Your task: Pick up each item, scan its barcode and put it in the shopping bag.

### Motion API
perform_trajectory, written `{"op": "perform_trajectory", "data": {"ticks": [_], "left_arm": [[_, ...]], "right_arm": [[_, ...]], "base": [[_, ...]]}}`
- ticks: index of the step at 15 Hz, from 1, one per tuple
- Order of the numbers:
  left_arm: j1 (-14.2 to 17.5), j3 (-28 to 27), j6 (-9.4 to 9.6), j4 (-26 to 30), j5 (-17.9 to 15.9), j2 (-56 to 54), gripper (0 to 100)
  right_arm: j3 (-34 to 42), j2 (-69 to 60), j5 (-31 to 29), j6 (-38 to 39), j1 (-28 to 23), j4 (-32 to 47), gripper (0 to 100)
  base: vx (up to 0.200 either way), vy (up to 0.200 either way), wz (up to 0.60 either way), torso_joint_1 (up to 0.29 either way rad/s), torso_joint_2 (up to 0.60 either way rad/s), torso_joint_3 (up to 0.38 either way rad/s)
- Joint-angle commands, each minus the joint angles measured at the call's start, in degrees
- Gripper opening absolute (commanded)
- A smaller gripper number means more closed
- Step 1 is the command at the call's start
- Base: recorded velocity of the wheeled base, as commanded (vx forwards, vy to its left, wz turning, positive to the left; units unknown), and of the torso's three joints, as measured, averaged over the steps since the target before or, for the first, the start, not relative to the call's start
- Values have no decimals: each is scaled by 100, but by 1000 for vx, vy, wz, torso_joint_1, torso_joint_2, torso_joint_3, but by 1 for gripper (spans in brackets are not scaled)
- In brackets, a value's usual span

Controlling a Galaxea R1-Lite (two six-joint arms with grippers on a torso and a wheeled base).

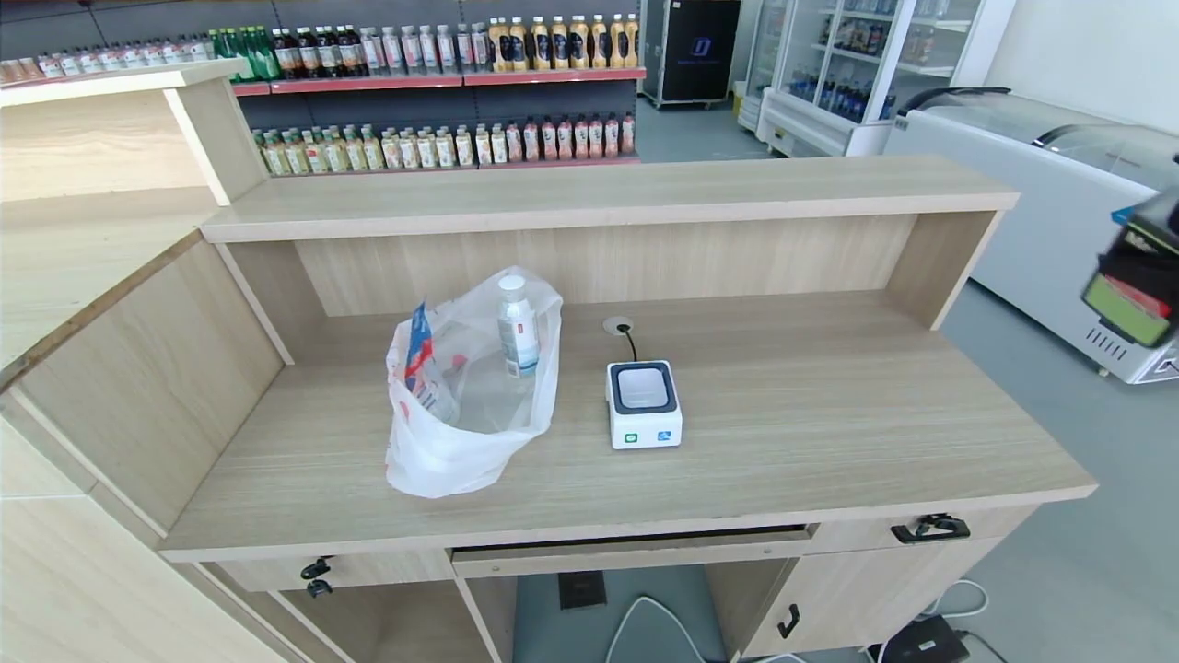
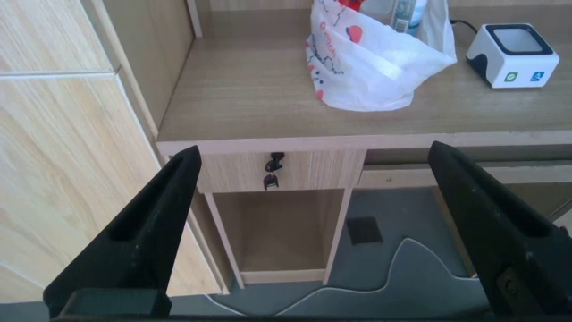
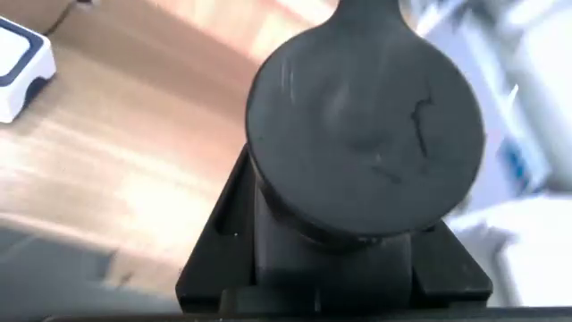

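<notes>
A white plastic shopping bag (image 1: pixel 470 405) stands open on the wooden counter (image 1: pixel 829 414), left of centre, with a white-capped bottle (image 1: pixel 518 327) and a red and blue packet (image 1: pixel 422 364) inside. The white scanner (image 1: pixel 644 403) with a dark top window sits just right of the bag. My right gripper (image 1: pixel 1138 276) hangs in the air beyond the counter's right end, shut on a green and red item (image 1: pixel 1126 308). Its dark round end (image 3: pixel 366 116) faces the wrist camera. My left gripper (image 2: pixel 322 233) is open and empty, raised in front of the counter. Bag (image 2: pixel 371 63) and scanner (image 2: pixel 512 55) lie beyond it.
A raised shelf (image 1: pixel 608 198) runs along the back of the counter, and a side panel (image 1: pixel 157 387) closes its left end. Drawers with a black handle (image 1: pixel 930 528) sit under the front edge. A chest freezer (image 1: pixel 1041 175) stands to the right.
</notes>
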Motion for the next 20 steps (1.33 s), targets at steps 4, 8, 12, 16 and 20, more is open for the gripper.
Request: {"op": "perform_trajectory", "data": {"ticks": [4,8,12,16,20], "left_arm": [[1,0,-1,-2,2,-2,100],[1,0,-1,-2,2,-2,100],[1,0,-1,-2,2,-2,100],[1,0,-1,-2,2,-2,100],[1,0,-1,-2,2,-2,100]], "right_arm": [[488,-555,-137,1832,-1492,1967,0],[453,-783,865,2175,-938,1923,0],[-338,-344,1173,3291,-481,1967,0],[-347,658,1762,3845,-727,1123,0],[-109,1467,4908,3950,-1650,-37,0]], "base": [[0,0,0,0,0,0],[0,0,150,-2,-1,1],[0,0,600,0,5,4],[0,0,300,2,2,1],[0,0,0,0,0,0]]}}
